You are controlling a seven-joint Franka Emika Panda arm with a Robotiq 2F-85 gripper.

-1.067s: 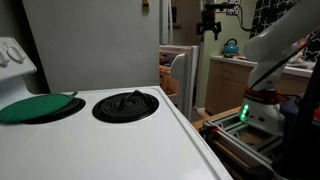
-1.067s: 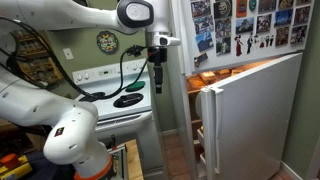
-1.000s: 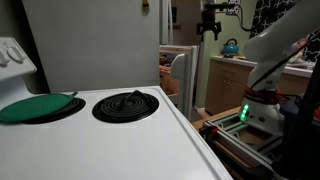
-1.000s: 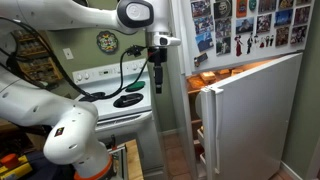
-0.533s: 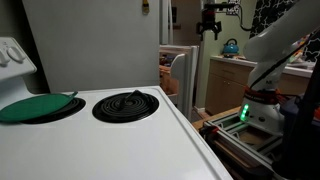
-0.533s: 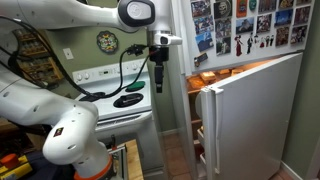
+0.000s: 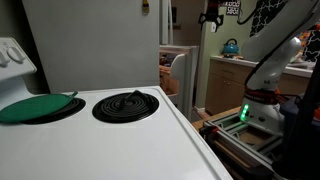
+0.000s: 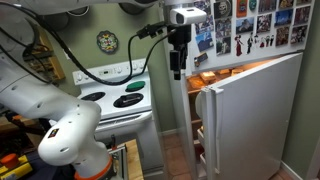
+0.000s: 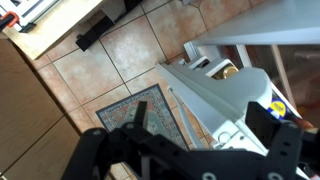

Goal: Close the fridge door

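1. Task's thing: in an exterior view the fridge door (image 8: 250, 115) stands swung well out from the cabinet; the lit interior shows in the gap; in the wrist view its top edge (image 9: 215, 90) slants across the tiled floor below me.
2. Position: my gripper (image 8: 177, 66) hangs high and points downward, between the stove (image 8: 118, 98) and the open door; it is apart from the door, with no contact visible in any view.
3. Gripper state: the wrist view shows my fingers (image 9: 280, 140) spread wide with nothing between them; unclenched and empty.
4. Progress, as I judge it: no part of the closing is done; the door is nowhere near its seal; this is the approach stage only.
5. Outstanding, as I judge it: bring the gripper round to the door's plain outer face; press it toward the cabinet until it sits flush.
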